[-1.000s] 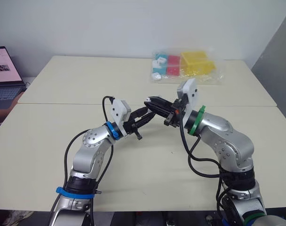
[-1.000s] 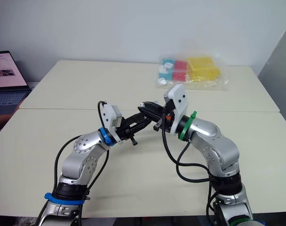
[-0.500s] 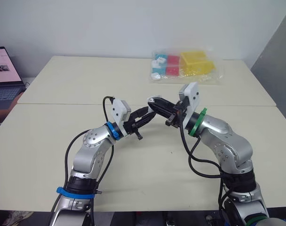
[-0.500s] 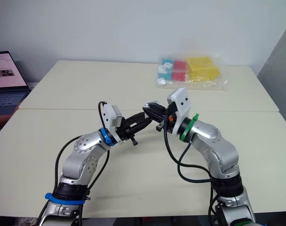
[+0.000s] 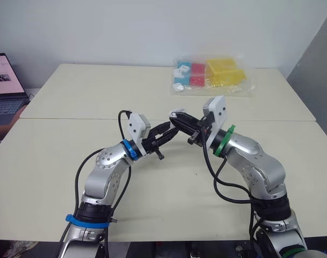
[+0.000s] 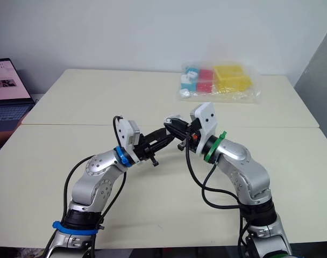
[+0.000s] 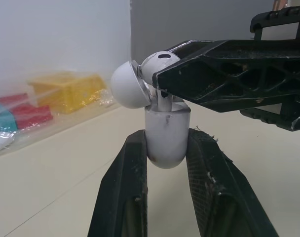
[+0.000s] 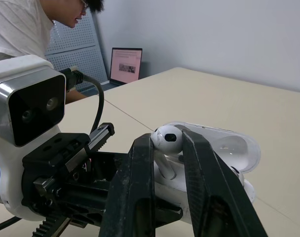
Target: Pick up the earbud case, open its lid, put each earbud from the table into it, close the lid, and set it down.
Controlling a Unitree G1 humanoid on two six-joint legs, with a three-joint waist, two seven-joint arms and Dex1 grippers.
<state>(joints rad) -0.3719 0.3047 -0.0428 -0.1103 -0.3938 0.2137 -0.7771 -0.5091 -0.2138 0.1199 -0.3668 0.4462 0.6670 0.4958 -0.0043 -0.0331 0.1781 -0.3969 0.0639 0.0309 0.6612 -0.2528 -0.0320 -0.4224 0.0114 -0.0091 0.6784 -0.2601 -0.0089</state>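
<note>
The white earbud case (image 7: 165,136) is held upright above the table, and my left gripper (image 7: 167,134) is shut on its rounded body. Its lid (image 7: 128,84) is swung open to one side. My right gripper (image 8: 166,138) is shut on a white earbud (image 8: 167,139), whose stem points down into the case's open top. In the head view the two grippers meet over the middle of the table, left gripper (image 5: 166,130) below and right gripper (image 5: 178,118) above. The open lid (image 8: 229,148) also shows behind my right fingers.
A clear plastic bag of yellow, red and teal boxes (image 5: 212,75) lies at the table's far side. A laptop (image 5: 5,80) stands off the left edge, with a person (image 8: 31,24) beside it. A seam (image 5: 72,119) runs across the table.
My right arm has shifted slightly while holding the earbud at the case's opening. The left gripper has kept its hold on the case almost still.
</note>
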